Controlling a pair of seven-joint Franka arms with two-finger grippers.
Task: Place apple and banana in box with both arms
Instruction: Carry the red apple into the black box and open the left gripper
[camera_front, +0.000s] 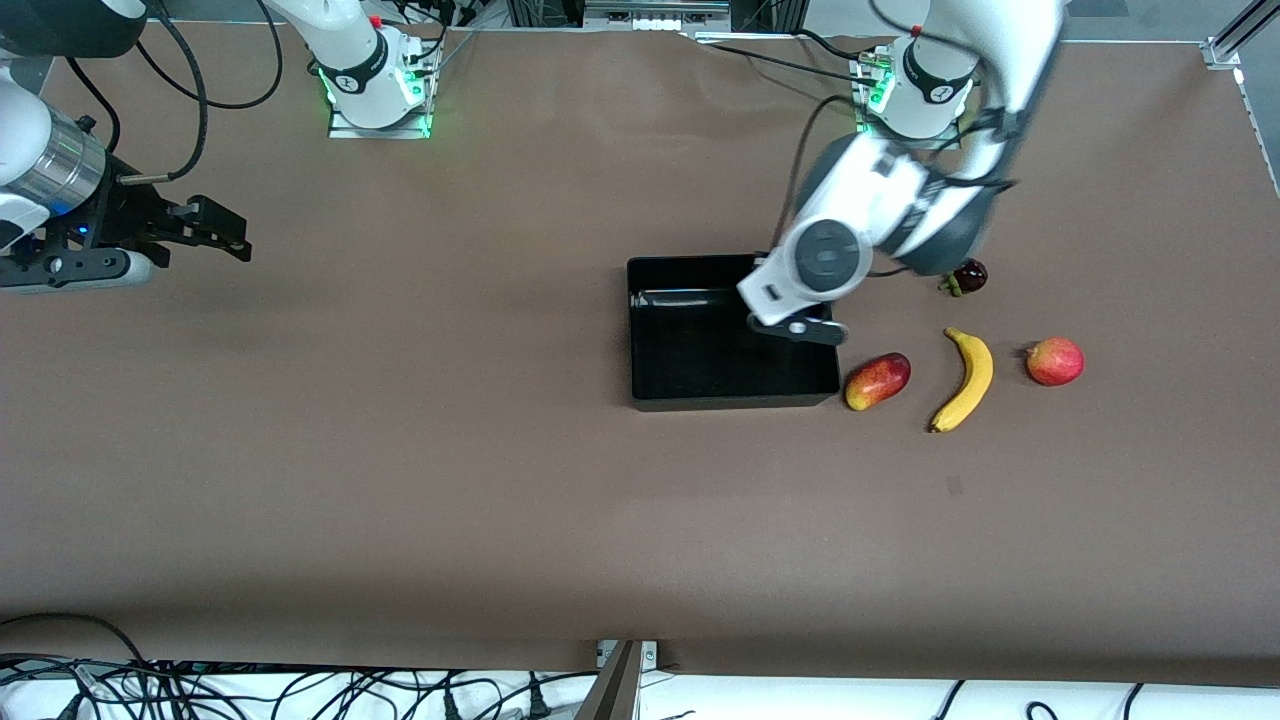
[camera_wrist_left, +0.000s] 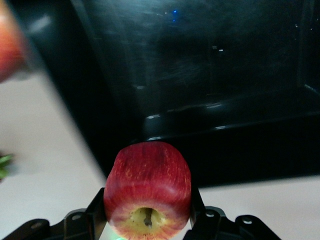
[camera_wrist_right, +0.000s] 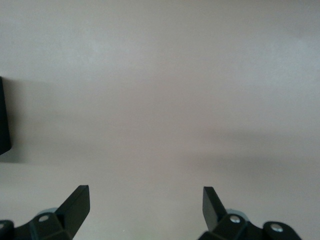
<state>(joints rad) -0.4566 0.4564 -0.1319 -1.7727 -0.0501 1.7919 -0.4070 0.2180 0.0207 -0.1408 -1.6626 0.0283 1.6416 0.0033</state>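
While the left gripper (camera_wrist_left: 147, 220) pinches the apple (camera_wrist_left: 148, 189) over the box (camera_front: 690, 385), we list:
Banana (camera_front: 966, 378) on table; right gripper (camera_wrist_right: 145, 205) waiting, fingers spread.

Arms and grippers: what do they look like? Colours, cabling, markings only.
Both arms have glossy white jointed shells with dark grey joints and loose black cables; green lights glow at both bases. The right gripper is black below a silver wrist ring. The left gripper is black under a white wrist with a round grey cap.
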